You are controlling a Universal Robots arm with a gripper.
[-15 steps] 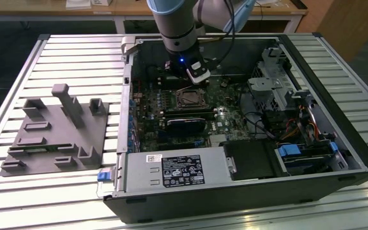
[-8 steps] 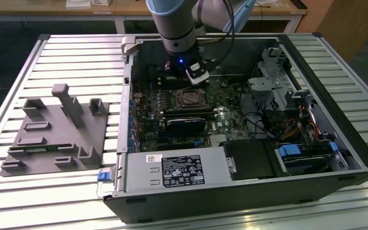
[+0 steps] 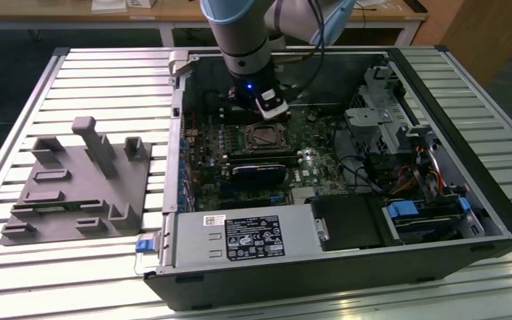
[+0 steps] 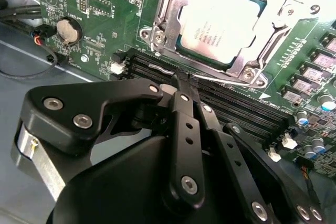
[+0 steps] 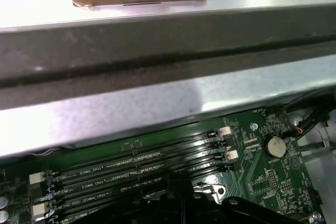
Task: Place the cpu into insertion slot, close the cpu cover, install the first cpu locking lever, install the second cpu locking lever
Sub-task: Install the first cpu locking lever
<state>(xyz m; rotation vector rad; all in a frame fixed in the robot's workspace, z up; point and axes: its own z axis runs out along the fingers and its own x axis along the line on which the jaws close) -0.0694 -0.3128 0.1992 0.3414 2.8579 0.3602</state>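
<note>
Gripper (image 4: pixel 181 80) pinches lever (image 4: pixel 210 78) beside covered cpu (image 4: pixel 220 24).

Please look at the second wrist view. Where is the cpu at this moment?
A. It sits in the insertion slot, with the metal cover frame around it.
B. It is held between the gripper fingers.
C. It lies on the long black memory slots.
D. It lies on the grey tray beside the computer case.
A: in the second wrist view the cpu lies flat in the insertion slot, framed by the cpu cover, apart from the gripper.
</note>
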